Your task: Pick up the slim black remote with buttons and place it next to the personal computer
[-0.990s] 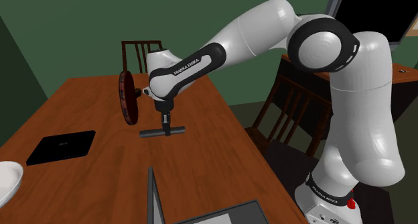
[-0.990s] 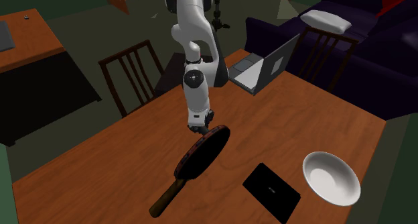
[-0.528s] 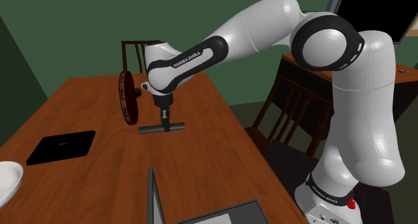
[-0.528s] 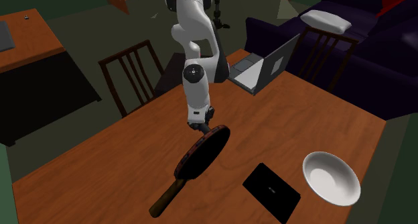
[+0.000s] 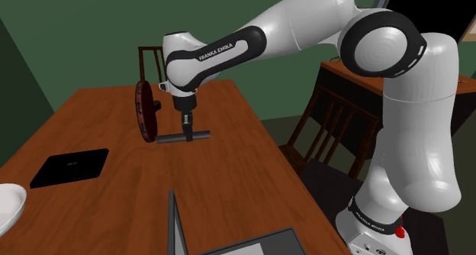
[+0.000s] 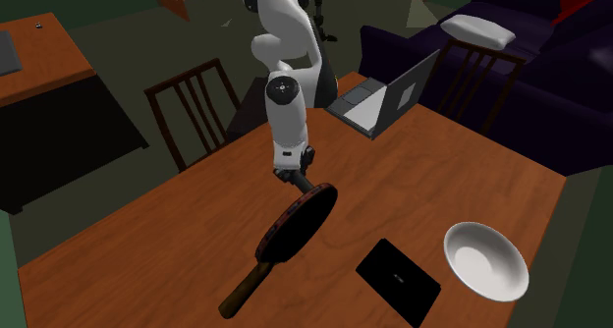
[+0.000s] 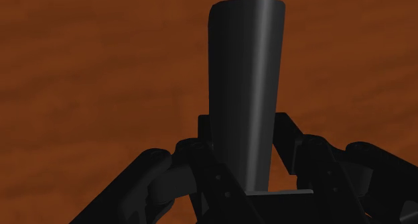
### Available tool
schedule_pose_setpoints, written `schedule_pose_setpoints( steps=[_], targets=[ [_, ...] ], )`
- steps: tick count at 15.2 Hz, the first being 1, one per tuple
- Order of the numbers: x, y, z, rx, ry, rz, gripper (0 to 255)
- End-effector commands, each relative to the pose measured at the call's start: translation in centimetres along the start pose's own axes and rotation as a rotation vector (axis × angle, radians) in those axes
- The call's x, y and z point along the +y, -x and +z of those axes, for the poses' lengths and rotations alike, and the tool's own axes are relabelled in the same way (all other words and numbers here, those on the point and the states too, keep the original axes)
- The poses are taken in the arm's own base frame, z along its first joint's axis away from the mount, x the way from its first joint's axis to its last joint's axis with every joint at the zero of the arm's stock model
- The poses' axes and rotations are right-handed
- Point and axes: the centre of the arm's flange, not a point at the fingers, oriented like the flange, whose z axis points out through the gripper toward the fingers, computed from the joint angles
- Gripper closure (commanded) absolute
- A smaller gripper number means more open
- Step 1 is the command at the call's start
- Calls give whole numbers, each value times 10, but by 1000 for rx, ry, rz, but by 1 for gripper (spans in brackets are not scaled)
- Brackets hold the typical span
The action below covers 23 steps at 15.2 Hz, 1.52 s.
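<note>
The black gripper has its fingers clamped on the middle of the slim dark remote, holding it level over the wooden table. A paddle sits just beside it at nine o'clock. The laptop is at six o'clock, well apart.

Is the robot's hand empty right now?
No, the fingers clasp the slim black remote between them, with the brown table beyond it.
</note>
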Motion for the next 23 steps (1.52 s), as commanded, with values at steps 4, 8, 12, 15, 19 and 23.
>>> schedule_pose_setpoints(
  steps=[4, 8, 12, 15, 19, 23],
  targets=[
    [-2, 0, -26, 0, 0, 0, 255],
    [-3, 0, -47, 0, 0, 0, 255],
    [-5, 0, -68, 0, 0, 0, 255],
    [-6, 1, -84, 0, 0, 0, 255],
    [-8, 1, -105, 0, 0, 0, 255],
    [-10, 1, -126, 0, 0, 0, 255]
  ],
)
